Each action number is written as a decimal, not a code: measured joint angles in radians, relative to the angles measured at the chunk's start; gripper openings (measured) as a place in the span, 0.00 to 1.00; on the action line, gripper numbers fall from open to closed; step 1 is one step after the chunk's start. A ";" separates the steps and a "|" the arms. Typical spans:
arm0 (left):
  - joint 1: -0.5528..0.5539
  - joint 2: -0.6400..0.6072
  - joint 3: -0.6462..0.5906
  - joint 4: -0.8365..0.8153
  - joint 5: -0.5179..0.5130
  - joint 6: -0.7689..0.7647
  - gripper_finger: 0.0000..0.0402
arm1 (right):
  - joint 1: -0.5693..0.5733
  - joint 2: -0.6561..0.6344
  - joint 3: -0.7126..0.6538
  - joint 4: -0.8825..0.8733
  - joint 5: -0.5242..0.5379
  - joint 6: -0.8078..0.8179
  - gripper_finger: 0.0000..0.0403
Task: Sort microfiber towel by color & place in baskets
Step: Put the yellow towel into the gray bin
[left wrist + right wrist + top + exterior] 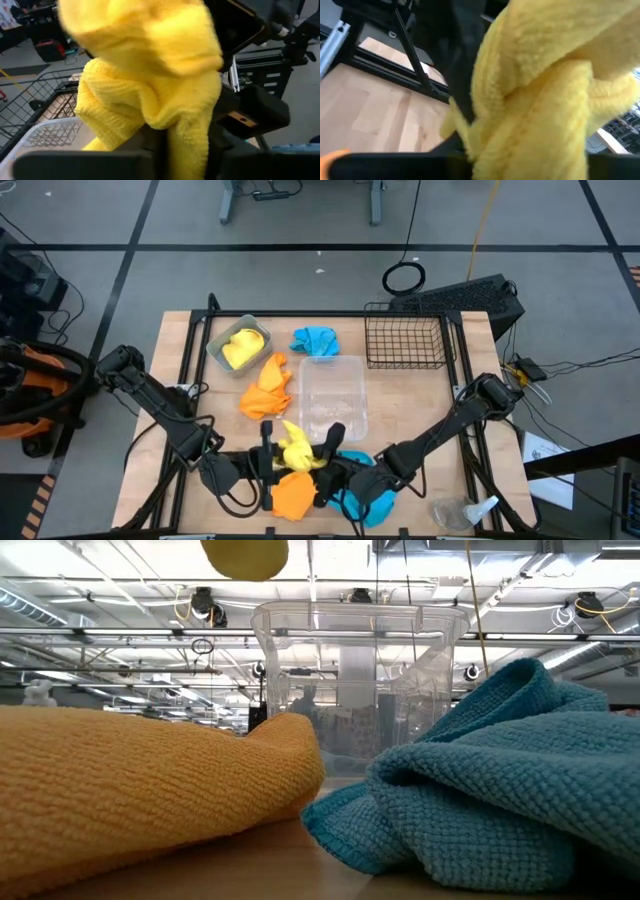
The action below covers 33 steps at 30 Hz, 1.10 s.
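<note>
A bright yellow microfiber towel (297, 450) is off the table between my two grippers, near the near edge; in the low view its underside (245, 555) hangs above the clear plastic tub (360, 680). My left gripper (268, 452) is shut on it from the left, my right gripper (326, 450) from the right. An orange towel (293, 492) and a sky blue towel (365, 502) lie bunched on the table just below them. A second orange towel (266, 388) and a second blue one (315, 340) lie farther back. The other yellow towel (240, 348) sits in the grey metal bin (215, 345). My left gripper holds the yellow towel by a bunched fold (187, 135) pinched between its two fingers, coming level from the table's left; the towel bulges up beyond the fingers, lifted clear. My right gripper holds the towel's opposite side (520, 145), coming from the table's right; the cloth itself hides the fingertips.
The clear tub (333, 395) stands mid-table just beyond the grippers. The black wire-mesh basket (405, 335) is at the far right. A clear plastic wrapper with a blue tip (465, 512) lies near the near right corner.
</note>
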State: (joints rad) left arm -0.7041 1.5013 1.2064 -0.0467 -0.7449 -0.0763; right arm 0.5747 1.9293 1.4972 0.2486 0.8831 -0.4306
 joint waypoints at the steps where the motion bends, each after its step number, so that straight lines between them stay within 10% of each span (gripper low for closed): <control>1: -0.006 0.000 0.000 -0.001 0.000 0.009 0.26 | 0.000 0.000 0.000 -0.006 0.000 -0.001 0.17; 5: -0.030 0.000 0.000 -0.021 -0.006 0.025 0.44 | 0.007 -0.018 0.001 -0.066 0.000 0.005 0.04; 13: -0.130 -0.035 0.000 -0.031 -0.147 0.144 0.68 | 0.044 -0.097 0.001 -0.261 0.044 0.111 0.08; 20: -0.196 -0.026 0.000 0.028 -0.372 0.377 0.72 | 0.051 -0.185 0.001 -0.430 -0.143 0.237 0.06; 33: -0.172 0.135 0.001 0.508 -0.301 1.049 0.72 | -0.048 -0.273 0.001 -0.394 -0.486 0.364 0.11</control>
State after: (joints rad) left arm -0.8757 1.6360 1.2072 0.4613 -1.0462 0.9728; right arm 0.5265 1.6560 1.4986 -0.1450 0.3966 -0.0665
